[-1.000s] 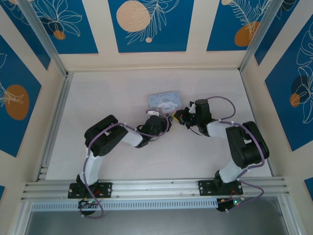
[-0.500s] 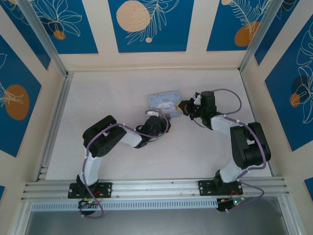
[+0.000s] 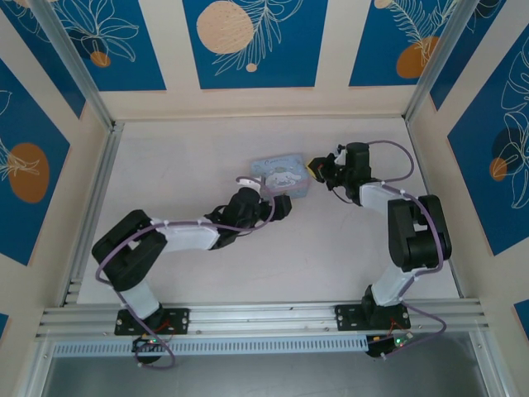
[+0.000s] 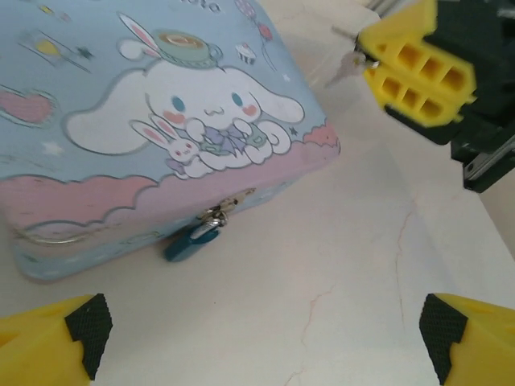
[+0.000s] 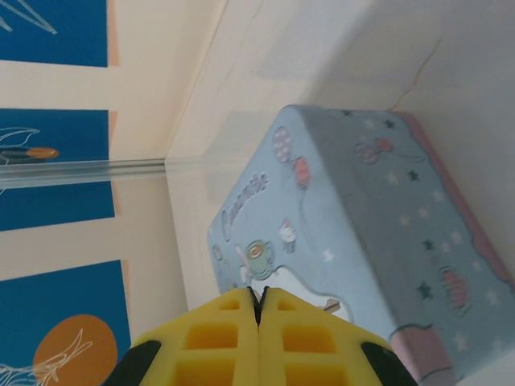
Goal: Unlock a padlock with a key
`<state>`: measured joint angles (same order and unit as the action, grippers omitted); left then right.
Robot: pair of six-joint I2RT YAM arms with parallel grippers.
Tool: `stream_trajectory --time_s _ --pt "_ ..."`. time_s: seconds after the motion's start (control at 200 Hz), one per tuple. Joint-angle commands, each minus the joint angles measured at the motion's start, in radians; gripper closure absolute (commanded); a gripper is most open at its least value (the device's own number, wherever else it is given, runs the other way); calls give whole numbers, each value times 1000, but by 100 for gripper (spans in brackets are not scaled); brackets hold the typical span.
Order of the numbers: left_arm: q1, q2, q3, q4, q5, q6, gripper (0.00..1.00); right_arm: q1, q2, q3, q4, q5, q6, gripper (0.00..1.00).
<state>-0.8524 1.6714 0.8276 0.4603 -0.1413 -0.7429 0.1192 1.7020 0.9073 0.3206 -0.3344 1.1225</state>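
The right gripper (image 4: 372, 66) clamps the key (image 4: 344, 71); the left gripper (image 4: 257, 342) gapes, so the unsteadied padlock (image 4: 190, 241) may swing away from it

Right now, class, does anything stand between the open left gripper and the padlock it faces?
Nothing visible does. The padlock hangs from the clasp on the near wall of the tin, and only bare table lies between it and the open left gripper. The right gripper, holding the key, stands off to one side.

Overhead camera looks down; both wrist cameras closely share the tin (image 4: 161, 104).
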Motion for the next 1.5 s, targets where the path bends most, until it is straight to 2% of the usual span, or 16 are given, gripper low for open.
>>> stream_trajectory --time_s 0.0,0.3,0.625,0.72,0.87,1.11,1.39,1.495 --pt "16 -63 -19 -131 -35 73 0 -19 38 32 7 -18 -26 100" --pt "44 -129 -33 -246 -89 119 0 -22 106 30 93 -29 25 100" --pt "54 -112 -34 -275 -148 79 0 91 102 -8 175 -3 77 100" --pt "66 -94 -16 -293 -85 80 0 133 101 -10 186 -2 83 100" --pt "85 -88 -50 -215 7 78 0 158 62 -20 186 9 86 100" --pt "107 -80 -101 -124 105 124 0 167 -17 39 64 10 21 100" --pt "149 17 -122 -17 255 161 0 223 49 136 -2 -6 -7 100" --pt "149 56 -108 1 269 192 0 240 76 152 -19 -6 -18 100"
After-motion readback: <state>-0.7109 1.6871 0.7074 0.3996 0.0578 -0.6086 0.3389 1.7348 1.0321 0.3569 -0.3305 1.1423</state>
